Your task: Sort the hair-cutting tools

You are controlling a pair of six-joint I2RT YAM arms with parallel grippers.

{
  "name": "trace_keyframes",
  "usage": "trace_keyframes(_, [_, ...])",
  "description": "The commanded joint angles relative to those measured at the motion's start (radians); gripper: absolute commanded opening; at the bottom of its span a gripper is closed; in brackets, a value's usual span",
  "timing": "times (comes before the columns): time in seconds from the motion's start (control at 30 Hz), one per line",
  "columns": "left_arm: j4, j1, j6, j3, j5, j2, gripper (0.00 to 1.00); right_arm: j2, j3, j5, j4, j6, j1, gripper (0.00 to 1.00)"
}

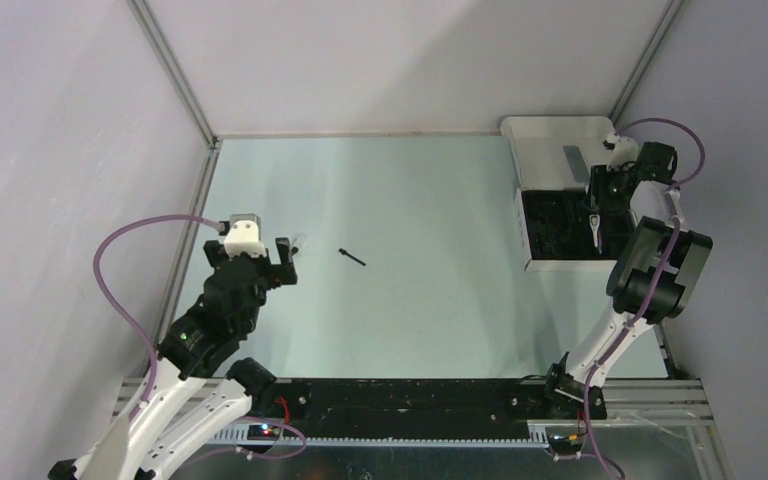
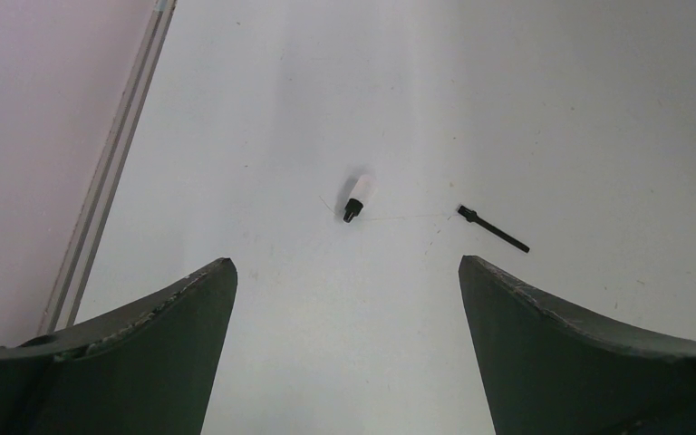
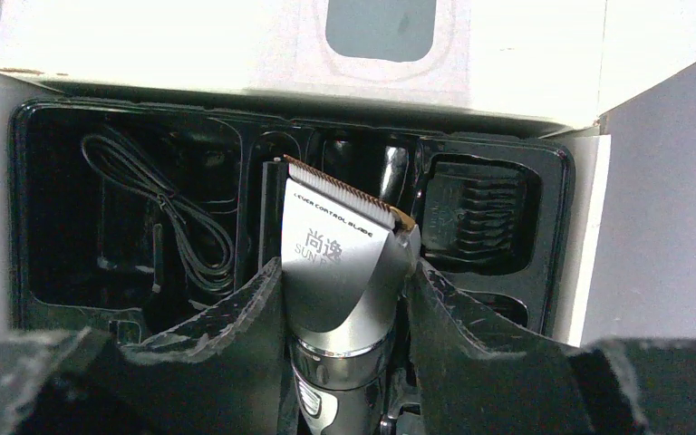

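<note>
While the white box [image 1: 545,140] stands open at the far right corner of the desk, its black insert [image 3: 63,199] is only part filled.

- Trimmer body [image 3: 331,217]: clamped between the fingers of the right gripper [image 3: 346,268], blade forward, over the insert's middle. Not yet seated.
- Comb attachment [image 3: 471,213]: lodged in a compartment beside the blade.
- Cable [image 3: 168,222]: coiled in the compartment on the opposite side.
- Thin stick [image 2: 494,228]: loose at mid-desk, toward the left edge.
- Short cylinder [image 2: 354,201]: loose, near the stick, closer to the left edge.
- Left gripper [image 2: 346,265]: spread wide, holding nothing, hanging over both.

Judged about half sorted, with two loose pieces outstanding.
</note>
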Motion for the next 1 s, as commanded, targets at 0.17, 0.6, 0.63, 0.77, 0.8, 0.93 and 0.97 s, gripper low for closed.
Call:
trace_keyframes(0.17, [0.033, 0.013, 0.011, -0.011, 0.006, 0.007, 1.00, 0.062, 0.099, -0.050, -0.052, 0.041, -0.018, 0.15])
trace_keyframes(0.6, [0.035, 0.018, 0.013, -0.009, 0.026, 0.000, 1.00, 0.077, 0.100, -0.024, -0.009, 0.080, -0.020, 0.45])
trace_keyframes(0.63, [0.035, 0.018, 0.013, -0.011, 0.027, 0.000, 1.00, 0.075, 0.099, -0.021, -0.006, 0.082, -0.020, 0.47])
trace_keyframes(0.77, [0.034, 0.019, 0.013, -0.010, 0.028, -0.005, 1.00, 0.049, 0.090, 0.004, 0.010, 0.095, -0.020, 0.64])
trace_keyframes(0.8, [0.034, 0.018, 0.013, -0.011, 0.028, -0.004, 1.00, 0.038, 0.086, 0.008, 0.014, 0.098, -0.020, 0.67])
trace_keyframes(0.93, [0.033, 0.019, 0.013, -0.010, 0.031, -0.008, 1.00, 0.001, 0.064, 0.056, 0.041, 0.100, -0.018, 0.74])
trace_keyframes(0.97, [0.034, 0.018, 0.013, -0.010, 0.031, -0.009, 1.00, -0.005, 0.062, 0.073, 0.045, 0.099, -0.017, 0.73])
